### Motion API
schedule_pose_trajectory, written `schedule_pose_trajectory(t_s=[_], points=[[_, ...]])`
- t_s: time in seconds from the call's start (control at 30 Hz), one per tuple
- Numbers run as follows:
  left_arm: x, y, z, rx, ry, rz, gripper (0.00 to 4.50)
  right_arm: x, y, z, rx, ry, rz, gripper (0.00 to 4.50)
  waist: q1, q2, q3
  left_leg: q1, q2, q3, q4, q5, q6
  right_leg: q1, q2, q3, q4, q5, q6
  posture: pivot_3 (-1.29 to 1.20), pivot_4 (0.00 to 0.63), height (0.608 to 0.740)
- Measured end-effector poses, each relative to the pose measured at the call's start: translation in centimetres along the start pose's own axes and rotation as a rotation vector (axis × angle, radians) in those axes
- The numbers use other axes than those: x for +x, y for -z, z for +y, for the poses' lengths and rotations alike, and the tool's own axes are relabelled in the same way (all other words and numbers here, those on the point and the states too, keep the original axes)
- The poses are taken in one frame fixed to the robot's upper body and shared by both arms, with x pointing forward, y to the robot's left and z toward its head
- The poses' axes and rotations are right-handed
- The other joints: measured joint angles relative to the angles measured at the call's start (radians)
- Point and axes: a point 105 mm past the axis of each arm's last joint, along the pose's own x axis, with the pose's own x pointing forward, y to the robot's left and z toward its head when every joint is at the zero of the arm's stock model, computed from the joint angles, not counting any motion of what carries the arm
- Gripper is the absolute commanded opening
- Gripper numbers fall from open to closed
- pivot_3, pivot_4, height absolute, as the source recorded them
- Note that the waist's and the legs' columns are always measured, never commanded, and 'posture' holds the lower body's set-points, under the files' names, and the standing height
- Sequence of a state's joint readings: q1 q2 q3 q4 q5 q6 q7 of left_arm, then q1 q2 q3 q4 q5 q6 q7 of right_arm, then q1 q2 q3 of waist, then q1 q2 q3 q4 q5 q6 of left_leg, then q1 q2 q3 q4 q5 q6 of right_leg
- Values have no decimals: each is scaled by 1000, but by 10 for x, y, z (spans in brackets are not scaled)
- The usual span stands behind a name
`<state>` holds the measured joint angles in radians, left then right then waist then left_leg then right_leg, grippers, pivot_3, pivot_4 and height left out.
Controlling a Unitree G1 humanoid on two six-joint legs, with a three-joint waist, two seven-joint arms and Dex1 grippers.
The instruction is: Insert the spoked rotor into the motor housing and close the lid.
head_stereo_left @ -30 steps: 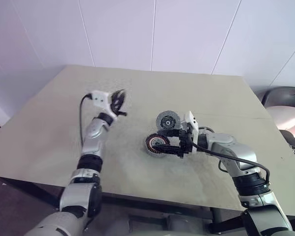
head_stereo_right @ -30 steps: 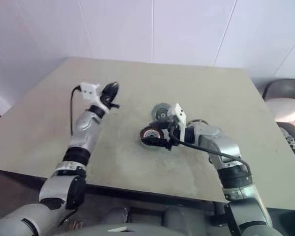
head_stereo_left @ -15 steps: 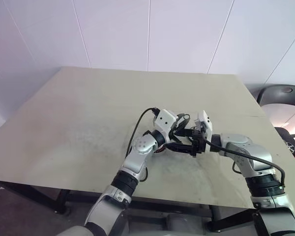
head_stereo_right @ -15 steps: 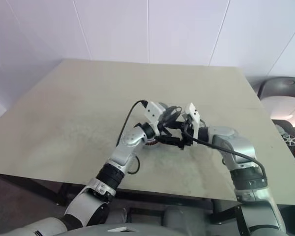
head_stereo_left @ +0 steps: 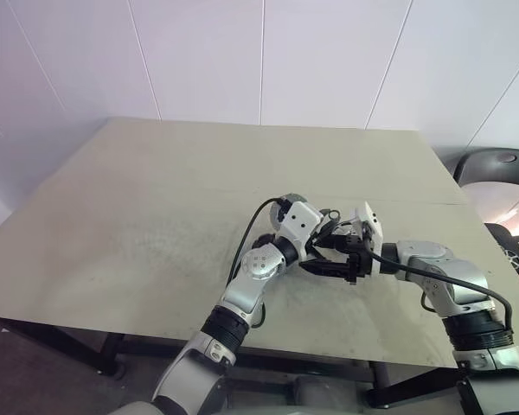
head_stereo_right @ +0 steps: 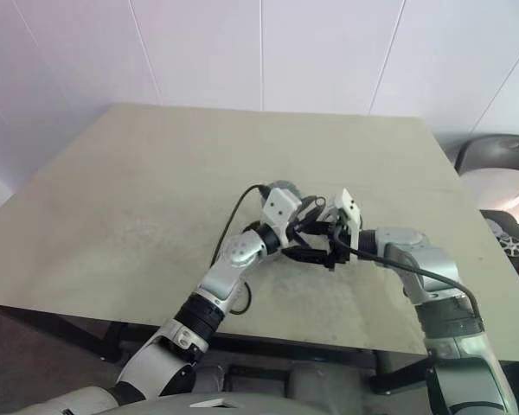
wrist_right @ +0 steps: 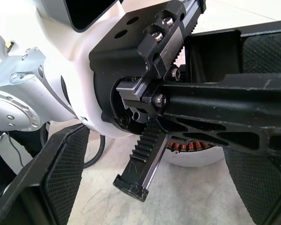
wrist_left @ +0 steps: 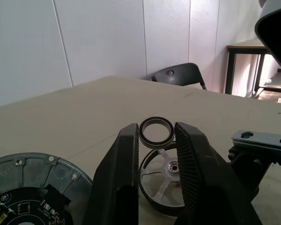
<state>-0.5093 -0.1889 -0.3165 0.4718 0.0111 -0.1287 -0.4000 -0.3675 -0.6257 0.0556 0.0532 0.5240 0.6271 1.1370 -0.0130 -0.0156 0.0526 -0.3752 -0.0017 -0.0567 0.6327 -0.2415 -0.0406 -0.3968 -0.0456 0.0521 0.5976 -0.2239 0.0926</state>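
Right claw [wrist_right: 155,187]: jaws wide, about as far apart as they go. The textured pads [wrist_right: 64,174] stand well apart and grip nothing that I can see. In the gap between them sits the black and white body of the other arm's wrist. Just beyond and below it is the motor housing [wrist_right: 196,158], a pale wall with copper windings showing along its upper edge. The housing rests on the table [head_stereo_left: 156,199], between the right claw's fingers. I cannot tell whether either pad touches it.

Left claw [wrist_left: 155,140]: jaws narrow. A small dark ring is pinched between the two fingertips [wrist_left: 129,140], touching both. Directly under the ring, seen through the slot between the fingers, is the spoked rotor [wrist_left: 161,185], with silver spokes, hub and black rim showing. Its rim passes behind the finger on one side. The ring is a separate piece from the rotor. The rotor is not carried in this claw.

The lid [wrist_left: 37,171] lies flat on the table beside the left claw's base, a grey ring with screws around a dark centre.

From the head camera, the left claw [head_stereo_left: 326,232] and right claw [head_stereo_left: 329,264] are touching or nearly so, fingers crossing.

Beyond the left claw's tips are bare tabletop, then a dark chair [wrist_left: 178,75] and white wall panels.
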Motion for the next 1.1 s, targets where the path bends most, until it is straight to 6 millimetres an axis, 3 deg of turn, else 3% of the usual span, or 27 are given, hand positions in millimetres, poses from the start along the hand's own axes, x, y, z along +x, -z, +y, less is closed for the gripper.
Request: schedule_pose_trajectory(t_s=[0.1,0.17,0.2,0.23,0.3,0.33,0.4,0.5,0.73,1.1], points=[[-2,-3,7,-13,-36,-22,776,-1,-2,-1,-20,3,-6,4500,-1,0,0,0,0,0,0,0,0,0,0,0,0,0,0,0,0,740],[-14,-11,25,-33,-24,-63,776,2,-9,-3,-48,15,-15,4500,-8,1,1,1,0,0,0,0,0,-1,1,1,1,0,0,0,0,740],[-39,-17,60,-3,-39,-83,776,-2,-12,-9,-54,54,-18,4500,-23,1,1,2,0,0,-1,0,0,-3,3,2,3,1,-2,0,0,740],[-76,-23,111,37,-127,-77,776,-11,-13,-16,-53,101,-21,4500,-37,1,1,3,1,-3,-2,0,0,-5,5,2,5,2,-4,0,0,740],[-143,-45,186,53,-343,-105,776,-31,-7,-29,-32,192,0,4500,-45,1,1,2,1,-5,-2,0,0,-10,5,1,12,2,-4,0,0,740],[-156,-56,199,43,-393,-153,776,-37,-5,-33,-22,219,8,4500,-37,1,1,3,-1,-5,-2,0,0,-9,3,1,12,1,-2,0,0,740],[-149,-62,195,2,-366,-203,776,-30,-5,-32,-26,206,-1,4500,-6,2,1,2,-4,-6,1,0,0,-5,1,1,12,0,0,0,0,740],[-130,-52,175,-72,-267,-195,776,-18,-6,-26,-35,164,-8,4500,16,1,1,-1,-5,-5,7,0,0,-2,0,3,7,0,0,0,0,740],[-132,-47,157,-97,-117,-132,776,-20,-4,-26,-32,169,-4,4500,-2,1,1,1,-5,-5,8,0,0,1,1,4,5,1,0,0,0,740],[-140,5,130,-71,60,142,776,-35,-11,-31,-59,204,-6,4500,-4,2,1,2,-4,-5,8,0,0,1,1,4,7,0,0,0,0,740]])
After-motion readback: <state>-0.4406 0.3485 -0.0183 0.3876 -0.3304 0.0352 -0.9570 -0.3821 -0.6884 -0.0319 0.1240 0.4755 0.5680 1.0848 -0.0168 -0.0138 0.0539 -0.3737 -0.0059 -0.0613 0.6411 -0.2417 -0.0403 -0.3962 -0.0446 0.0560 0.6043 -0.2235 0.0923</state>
